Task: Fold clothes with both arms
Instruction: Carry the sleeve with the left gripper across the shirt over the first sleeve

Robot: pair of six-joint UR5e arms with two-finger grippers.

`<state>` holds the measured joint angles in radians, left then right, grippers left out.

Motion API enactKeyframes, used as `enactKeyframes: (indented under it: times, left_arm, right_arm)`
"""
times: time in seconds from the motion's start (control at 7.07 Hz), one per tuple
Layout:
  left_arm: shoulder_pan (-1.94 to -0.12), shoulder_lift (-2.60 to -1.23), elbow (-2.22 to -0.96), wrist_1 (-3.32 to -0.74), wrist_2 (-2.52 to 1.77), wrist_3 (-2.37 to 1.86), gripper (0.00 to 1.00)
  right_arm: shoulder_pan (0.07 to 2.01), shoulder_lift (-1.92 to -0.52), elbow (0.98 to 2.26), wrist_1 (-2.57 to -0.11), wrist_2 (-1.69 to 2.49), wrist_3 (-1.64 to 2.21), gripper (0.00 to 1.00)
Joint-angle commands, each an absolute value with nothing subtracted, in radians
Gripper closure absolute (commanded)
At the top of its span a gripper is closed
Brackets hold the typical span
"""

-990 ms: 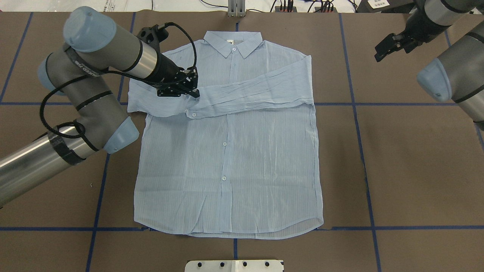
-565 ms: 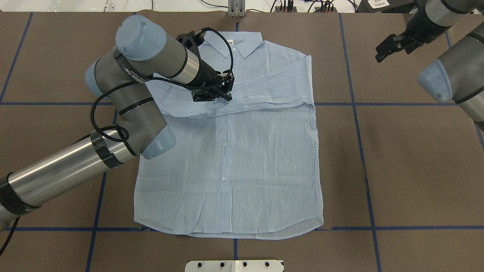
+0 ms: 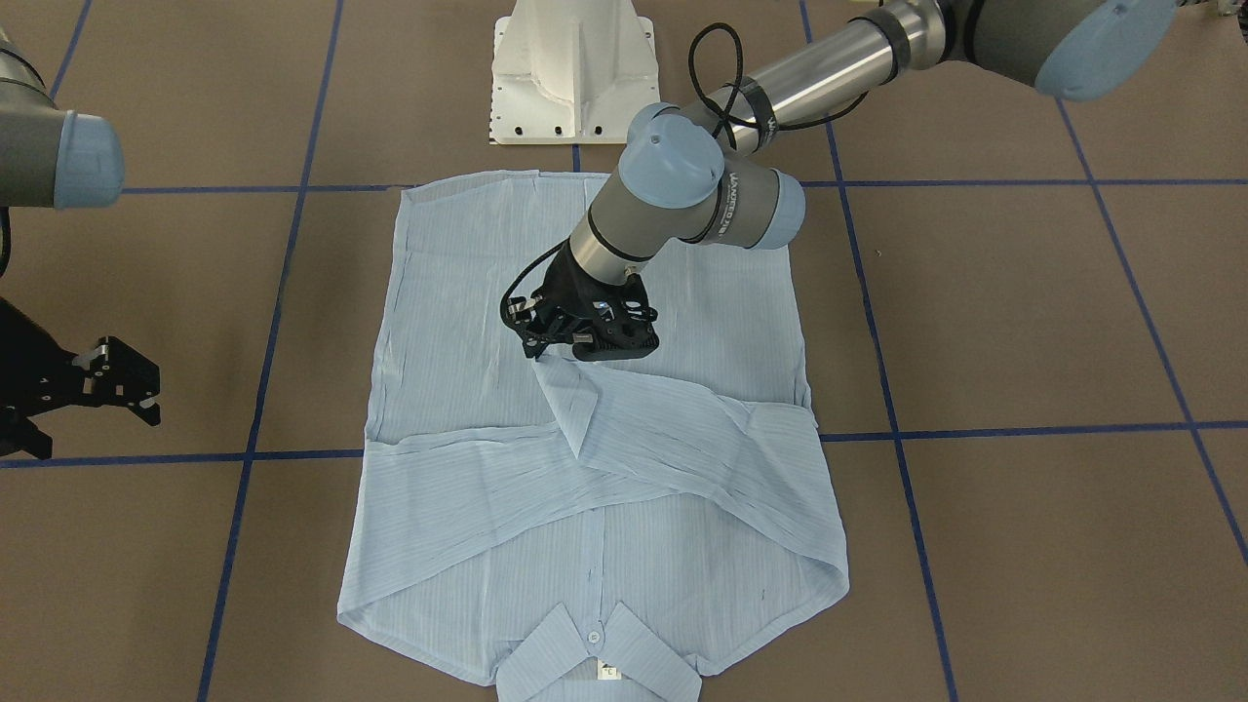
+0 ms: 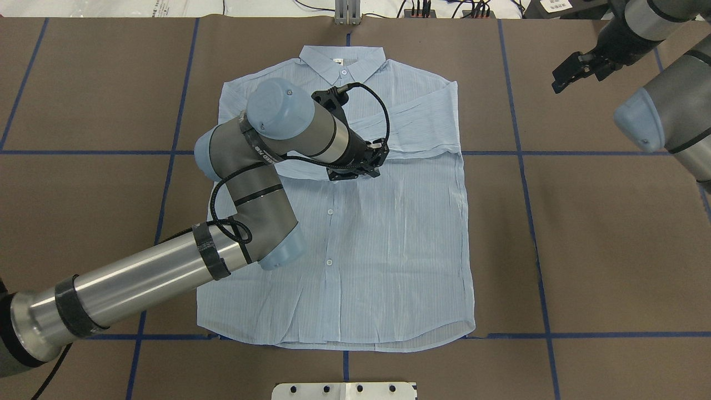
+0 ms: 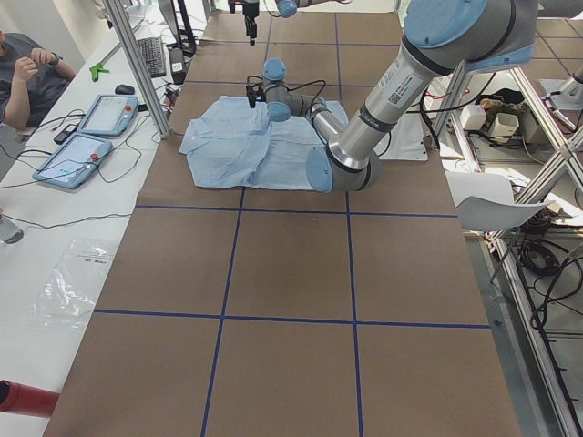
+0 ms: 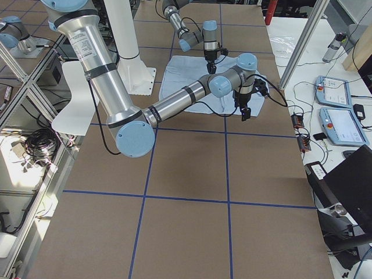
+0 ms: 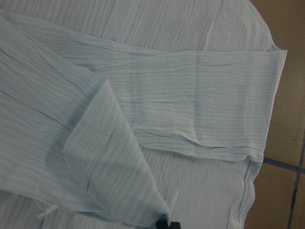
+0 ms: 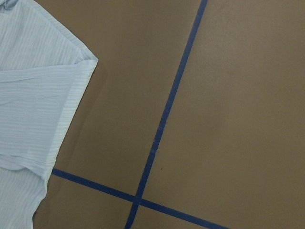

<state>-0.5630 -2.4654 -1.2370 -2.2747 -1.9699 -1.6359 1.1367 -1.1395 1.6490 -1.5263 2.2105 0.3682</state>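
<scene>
Brown paper table (image 4: 611, 250) with a blue tape grid. The shirt (image 4: 389, 250) lies flat mid-table, buttons up, with the collar (image 4: 341, 61) at the edge far from the robot base. The right sleeve (image 4: 422, 125) lies folded across the chest.

The left gripper (image 3: 538, 353) is low over the chest centre, at the near edge of that folded sleeve. It's clamped on the cuff end of the left sleeve (image 3: 702, 429); the wrist cam shows cloth pinched between the tips. That sleeve runs diagonally from the shoulder up to the pinch, with the cuff corner lifted and flipped. The right gripper (image 3: 146, 395) is parked off to the side, well clear of the shirt. Its fingers look apart and it holds nothing.

Risks as I see them:
- The fabric is thin and the bite is small, so the cuff could slip out mid-carry.
- The cuff is twisted; let go like this and I'd expect it to land creased.
- A low drag across the chest could rumple the sleeve underneath or pull the shoulder off line.
- The cable (image 4: 383, 119) loops close to the cloth and might snag.
</scene>
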Motion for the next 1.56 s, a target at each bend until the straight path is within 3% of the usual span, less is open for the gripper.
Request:
enactKeyframes:
  times: [0.0,0.14,0.28,0.85,1.13,1.41]
  left_arm:
    - [-0.511,-2.500,-1.178,-2.344,-1.947,-1.637,0.90]
    - [-0.500,-2.529,-1.149,-2.345,-1.939,-1.637,0.27]
    - [-0.489,-2.530,-1.147,-2.345,-1.918,-1.634,0.00]
    - [-0.489,-2.476,-1.199,-2.315,-1.965,-1.556,0.00]
    - [-0.497,-2.402,-1.329,-2.192,-1.967,-1.485,0.00]
    - [-0.531,-2.299,-1.508,-2.021,-1.968,-1.364,0.00]
  right_arm:
    - [1.137,-1.141,1.649,-1.526,2.210,0.368,0.00]
    - [1.137,-1.141,1.651,-1.526,2.210,0.368,0.00]
    - [1.137,-1.141,1.649,-1.526,2.210,0.368,0.00]
    - [1.134,-1.144,1.654,-1.526,2.210,0.370,0.00]
    - [1.134,-1.155,1.666,-1.526,2.210,0.385,0.00]
    - [1.091,-1.199,1.762,-1.526,2.204,0.521,0.00]
